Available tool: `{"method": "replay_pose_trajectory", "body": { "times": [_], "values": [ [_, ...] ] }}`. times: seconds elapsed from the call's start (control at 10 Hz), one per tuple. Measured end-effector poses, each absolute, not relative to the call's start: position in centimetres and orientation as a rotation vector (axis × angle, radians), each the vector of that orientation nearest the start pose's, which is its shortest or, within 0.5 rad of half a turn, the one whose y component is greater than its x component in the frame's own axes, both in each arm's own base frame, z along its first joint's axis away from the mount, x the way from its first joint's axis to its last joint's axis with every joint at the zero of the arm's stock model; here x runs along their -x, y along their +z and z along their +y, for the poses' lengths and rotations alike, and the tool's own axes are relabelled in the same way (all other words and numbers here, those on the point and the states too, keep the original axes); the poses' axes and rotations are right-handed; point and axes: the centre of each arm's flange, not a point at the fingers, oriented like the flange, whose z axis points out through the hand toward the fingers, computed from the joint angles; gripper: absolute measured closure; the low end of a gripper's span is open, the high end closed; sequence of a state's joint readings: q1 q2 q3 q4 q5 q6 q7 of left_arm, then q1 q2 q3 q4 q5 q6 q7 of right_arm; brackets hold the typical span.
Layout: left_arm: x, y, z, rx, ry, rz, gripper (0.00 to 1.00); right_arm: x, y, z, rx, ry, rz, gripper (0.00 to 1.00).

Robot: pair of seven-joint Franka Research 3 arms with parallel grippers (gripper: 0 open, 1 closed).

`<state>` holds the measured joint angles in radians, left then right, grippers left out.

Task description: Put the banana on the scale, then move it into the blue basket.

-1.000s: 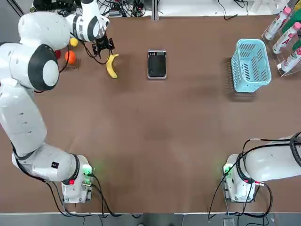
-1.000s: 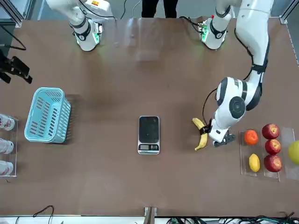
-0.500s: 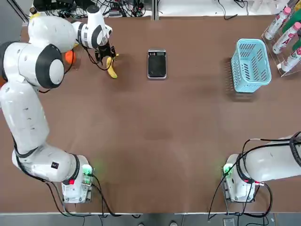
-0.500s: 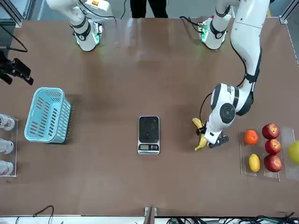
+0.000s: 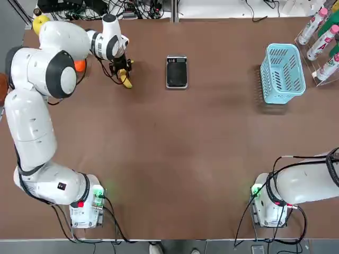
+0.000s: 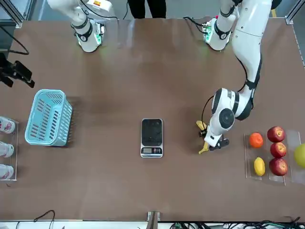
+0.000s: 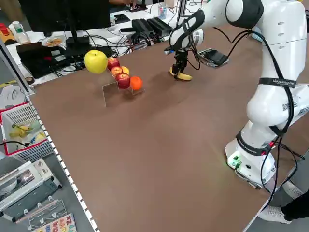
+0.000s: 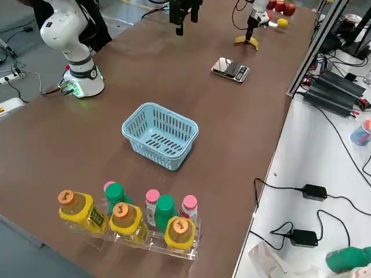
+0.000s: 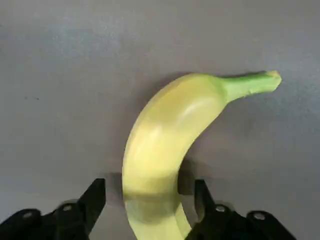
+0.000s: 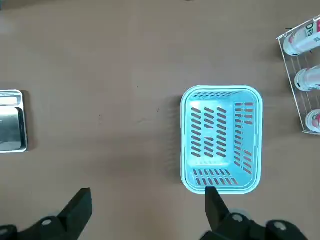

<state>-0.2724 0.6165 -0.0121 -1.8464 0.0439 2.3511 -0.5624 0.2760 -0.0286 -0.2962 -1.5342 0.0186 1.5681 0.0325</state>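
Note:
The banana (image 5: 126, 80) lies on the brown table left of the scale (image 5: 176, 71). My left gripper (image 5: 122, 67) is down over the banana's far half. In the left wrist view its fingers (image 9: 95, 199) straddle the banana (image 9: 165, 130) with a thin gap on each side, so the left gripper (image 9: 150, 189) is open around it. From the front, the banana (image 6: 204, 146) shows under the left gripper (image 6: 210, 139). The blue basket (image 5: 284, 74) stands at the far right, holding nothing. My right gripper (image 10: 147, 202) hangs open high above the blue basket (image 10: 221, 138).
A clear rack with apples, an orange and a lemon (image 6: 269, 151) stands just beyond the banana from the scale (image 6: 152, 137). A bottle rack (image 8: 127, 223) sits beside the blue basket (image 8: 160, 135). A person (image 6: 147, 6) stands at the robot's side of the table.
My left gripper has moved from beside the banana to over it and lowered. Its fingers have drawn closer together around the fruit. The right arm has not moved.

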Motion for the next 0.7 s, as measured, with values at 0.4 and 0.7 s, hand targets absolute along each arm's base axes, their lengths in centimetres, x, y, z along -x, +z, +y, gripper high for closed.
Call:
{"method": "replay_pose_trajectory", "body": {
  "times": [0.4,0.7],
  "values": [
    [-61.0,18.5,-17.3,3.052,0.127,-0.390,0.65,-54.6,65.6,-1.2,3.112,-0.095,0.082,0.00],
    [-63.0,25.3,-18.0,3.057,0.072,-0.459,0.66,-54.6,65.4,-1.3,3.112,-0.087,0.085,0.00]
  ]
}}
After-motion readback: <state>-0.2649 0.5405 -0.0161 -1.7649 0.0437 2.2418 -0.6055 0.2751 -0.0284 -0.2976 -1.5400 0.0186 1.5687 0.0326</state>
